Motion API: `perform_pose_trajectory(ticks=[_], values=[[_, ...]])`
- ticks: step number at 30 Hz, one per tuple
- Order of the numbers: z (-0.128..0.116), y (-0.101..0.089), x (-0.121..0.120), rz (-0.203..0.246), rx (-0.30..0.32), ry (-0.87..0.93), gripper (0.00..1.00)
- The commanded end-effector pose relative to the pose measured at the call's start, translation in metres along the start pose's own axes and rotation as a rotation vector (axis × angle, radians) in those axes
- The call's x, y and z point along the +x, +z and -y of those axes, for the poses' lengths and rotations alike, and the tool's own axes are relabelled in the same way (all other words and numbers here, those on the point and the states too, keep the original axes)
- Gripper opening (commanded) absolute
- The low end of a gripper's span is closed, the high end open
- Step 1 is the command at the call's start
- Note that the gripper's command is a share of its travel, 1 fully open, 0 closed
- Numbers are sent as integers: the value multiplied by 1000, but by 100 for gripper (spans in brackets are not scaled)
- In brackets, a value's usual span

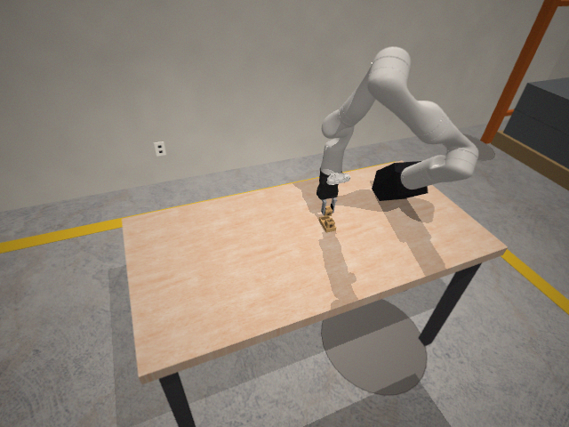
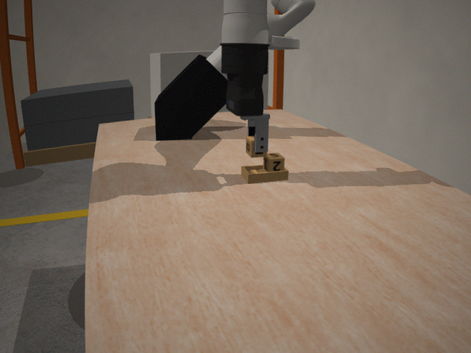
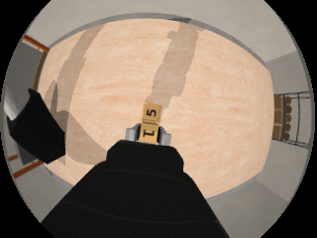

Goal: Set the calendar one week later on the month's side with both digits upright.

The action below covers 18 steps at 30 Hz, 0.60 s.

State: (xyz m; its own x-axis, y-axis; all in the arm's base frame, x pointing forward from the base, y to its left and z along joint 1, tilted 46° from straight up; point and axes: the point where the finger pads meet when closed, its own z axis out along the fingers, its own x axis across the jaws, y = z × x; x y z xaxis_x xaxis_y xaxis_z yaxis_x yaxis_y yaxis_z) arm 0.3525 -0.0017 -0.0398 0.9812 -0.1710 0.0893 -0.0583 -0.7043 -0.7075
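A small wooden tray (image 2: 264, 173) lies flat on the table, also seen in the top view (image 1: 327, 224). One wooden cube (image 2: 274, 162) stands in the tray's right half with a 2 facing the exterior camera. In the wrist view this cube (image 3: 153, 113) shows a 5 on top. My gripper (image 2: 258, 150) points straight down and is shut on the other cube (image 2: 252, 146), holding it in the air just above the tray's left half. In the wrist view the held cube (image 3: 150, 134) sits between the fingers and shows a 1-like mark. The tray's month side is too small to read.
The arm's black base (image 2: 190, 100) stands on the table behind the tray. A grey cabinet (image 2: 76, 112) and an orange frame (image 2: 11, 83) stand off the table at the back left. The table's left edge (image 2: 91, 212) runs along the floor side.
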Motion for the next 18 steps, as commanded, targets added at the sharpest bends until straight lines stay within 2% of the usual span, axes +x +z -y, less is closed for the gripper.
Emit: perform_pose_trajectory(ticks=[1, 18], values=[[-2, 1, 2, -2, -5, -11, 57], [-1, 3, 2, -1, -4, -11, 57]])
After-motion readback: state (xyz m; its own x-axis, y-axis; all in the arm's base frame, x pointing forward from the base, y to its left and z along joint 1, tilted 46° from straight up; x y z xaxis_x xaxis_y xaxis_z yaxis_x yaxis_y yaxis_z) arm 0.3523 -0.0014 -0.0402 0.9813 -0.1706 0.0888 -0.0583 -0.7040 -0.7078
